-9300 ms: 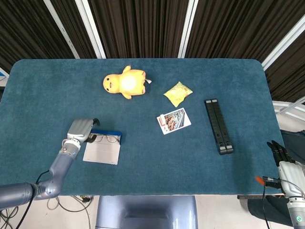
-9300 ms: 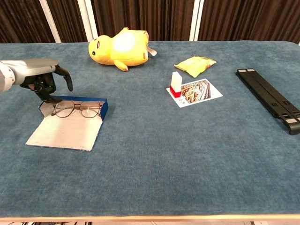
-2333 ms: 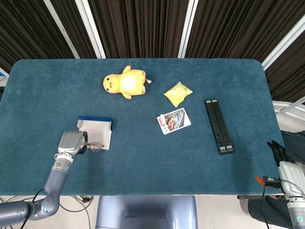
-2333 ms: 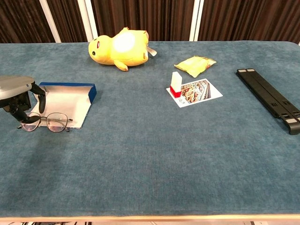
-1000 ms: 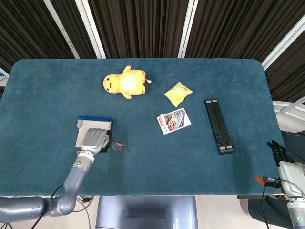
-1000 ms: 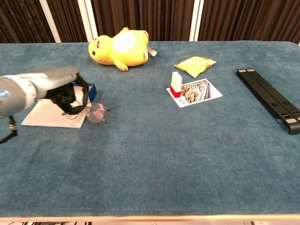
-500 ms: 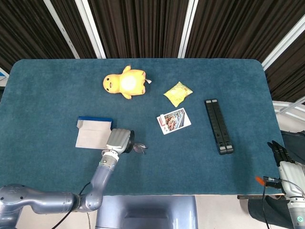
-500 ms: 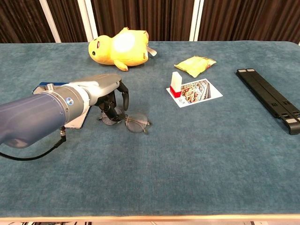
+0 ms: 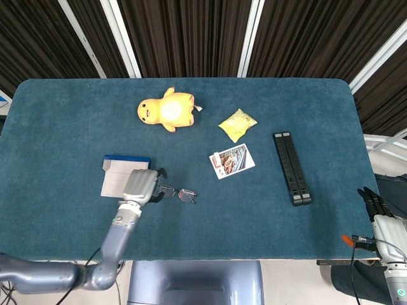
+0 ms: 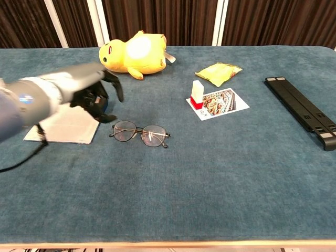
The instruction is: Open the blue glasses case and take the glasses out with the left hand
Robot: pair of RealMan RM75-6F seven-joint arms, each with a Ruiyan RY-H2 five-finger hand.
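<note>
The glasses lie flat on the blue tabletop, lenses toward the front, just right of the case. The blue glasses case lies open, its pale lining up and nothing inside it; its blue edge shows at the back in the head view. My left hand hovers between case and glasses, motion-blurred, fingers spread and holding nothing; it is off the frame. My right hand hangs off the table's front right corner with straight fingers and nothing in it.
A yellow plush toy lies at the back. A yellow snack packet and a picture card with a small red-and-white box sit at centre right. A long black bar lies at the right.
My left hand carried the glasses rightward out of the case, put them on the table and let go. It has since drawn back to the left, and its fingers have come off the frame.
</note>
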